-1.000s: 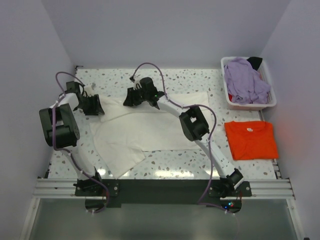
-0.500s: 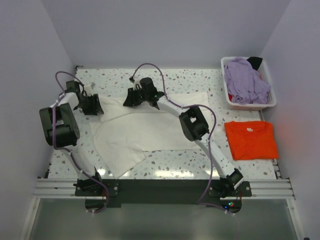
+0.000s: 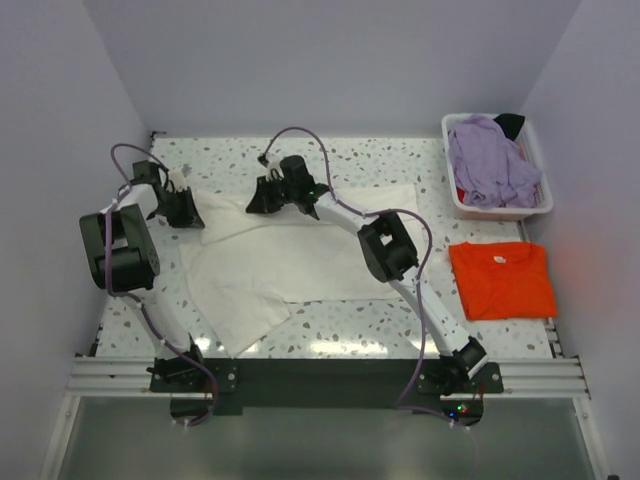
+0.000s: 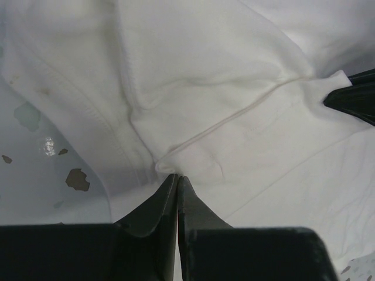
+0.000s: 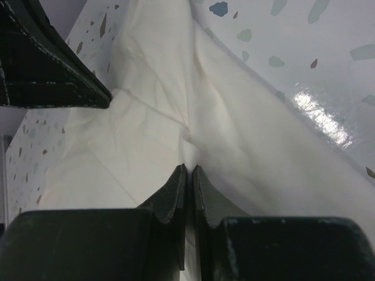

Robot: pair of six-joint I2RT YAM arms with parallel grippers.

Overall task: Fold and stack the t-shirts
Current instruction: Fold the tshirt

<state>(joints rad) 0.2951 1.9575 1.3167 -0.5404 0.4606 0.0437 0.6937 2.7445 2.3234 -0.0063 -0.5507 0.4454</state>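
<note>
The orange shirt [image 3: 502, 280] is laid flat at right; the white shirt [image 3: 290, 265] is spread at centre. Its far-left edge is clamped by the left gripper [image 4: 177, 178] and right gripper [image 5: 188, 170], both closed but still in place: a fold is judged barely begun. The lavender shirt [image 3: 490, 160] is heaped in the basket [image 3: 455, 203].

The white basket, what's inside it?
A crumpled lavender t-shirt fills the white basket, with something black at its far corner and a red scrap peeking out. Anything beneath the lavender cloth is hidden.

Cream-white t-shirt [image 4: 234, 88]: soft matt stitched cloth. Table [image 5: 304, 52]: glossy speckled terrazzo. Basket [image 3: 500, 213]: white plastic.
</note>
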